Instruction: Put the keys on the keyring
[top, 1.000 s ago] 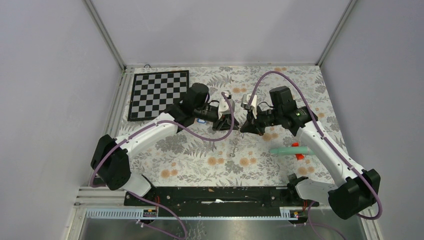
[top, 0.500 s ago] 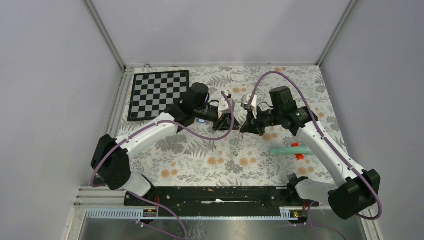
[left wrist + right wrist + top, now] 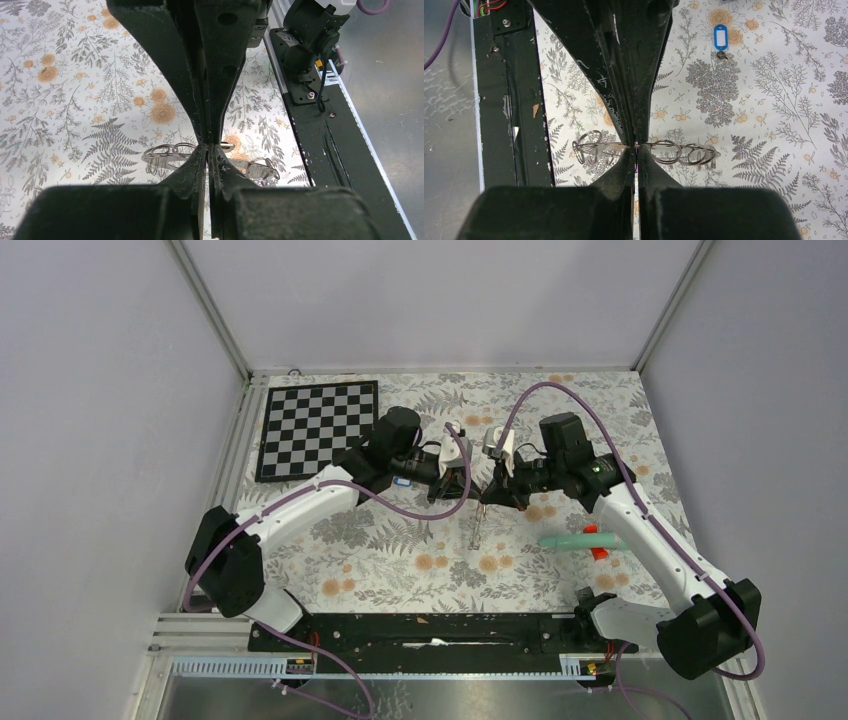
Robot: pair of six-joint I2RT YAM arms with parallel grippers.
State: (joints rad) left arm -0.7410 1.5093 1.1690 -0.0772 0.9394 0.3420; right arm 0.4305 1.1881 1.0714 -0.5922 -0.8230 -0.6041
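Above the table [image 3: 380, 560], the right pincer [image 3: 636, 145] clamps the keyring [image 3: 680, 153], the left pincer [image 3: 206, 146] closed just beside it.

overhead plus two close wrist views; probably common mat [image 3: 380, 550]

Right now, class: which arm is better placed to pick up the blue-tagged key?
Left, probably. From above, the blue-tagged key lies by the left arm's wrist; the right gripper is shut on the wire rings and would have to let go. The left gripper looks closed too.
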